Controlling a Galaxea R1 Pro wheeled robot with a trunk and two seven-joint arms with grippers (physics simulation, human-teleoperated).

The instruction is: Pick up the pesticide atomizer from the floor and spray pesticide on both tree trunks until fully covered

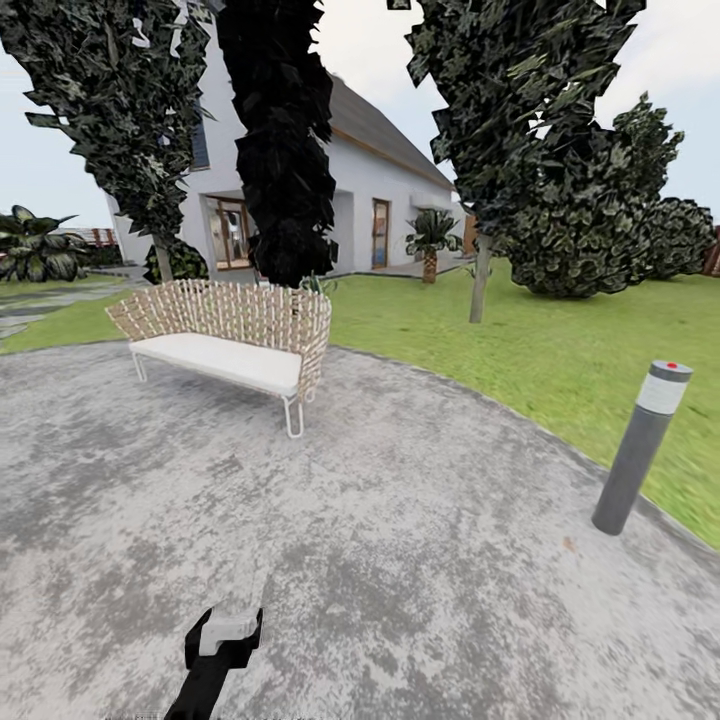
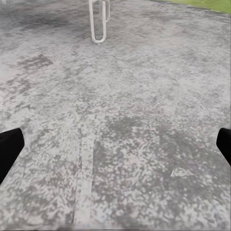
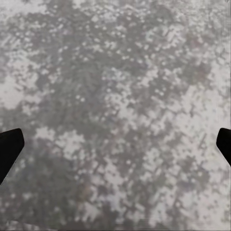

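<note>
Nearest the head camera, the left gripper (image 1: 226, 640) is seen low over grey mottled paving (image 1: 420, 560). Its fingertips (image 2: 9, 147) are spread wide with nothing between them; the right gripper (image 3: 115, 144) is likewise wide apart and empty above paving. Farther off, a wicker bench (image 1: 225, 335) is set left, a grey bollard (image 1: 640, 445) right. A pale-trunked tree (image 1: 481, 275) is rooted on the far lawn (image 1: 560, 340).

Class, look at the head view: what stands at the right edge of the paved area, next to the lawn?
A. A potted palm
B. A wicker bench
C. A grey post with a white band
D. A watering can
C: the grey post with its white band stands at the paving's right edge beside the lawn; the wicker bench sits further left.
</note>
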